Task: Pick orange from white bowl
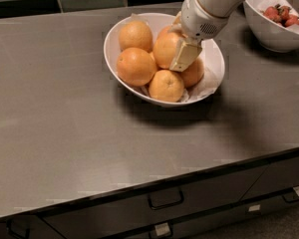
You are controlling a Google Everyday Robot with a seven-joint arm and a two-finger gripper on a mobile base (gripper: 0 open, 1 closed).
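Note:
The white bowl (209, 46) stands on the counter at the back centre. It is wide, lined with crumpled white paper, and holds several oranges. The orange (165, 48) is large and pale and lies in the middle of the pile. My gripper (182, 59) reaches down into the bowl from the upper right and rests against the right side of that orange. Its far side is hidden behind the orange and the white wrist housing (202, 14). Other oranges lie at the back left (135, 35), the left (135, 66), the front (166, 85) and the right (193, 73).
A second, deeper white bowl (269, 34) with red berries stands at the back right, close to my arm. The grey counter (65, 133) spreads to the left and front. Drawers with dark handles (165, 199) run below its front edge. A dark tiled wall is behind.

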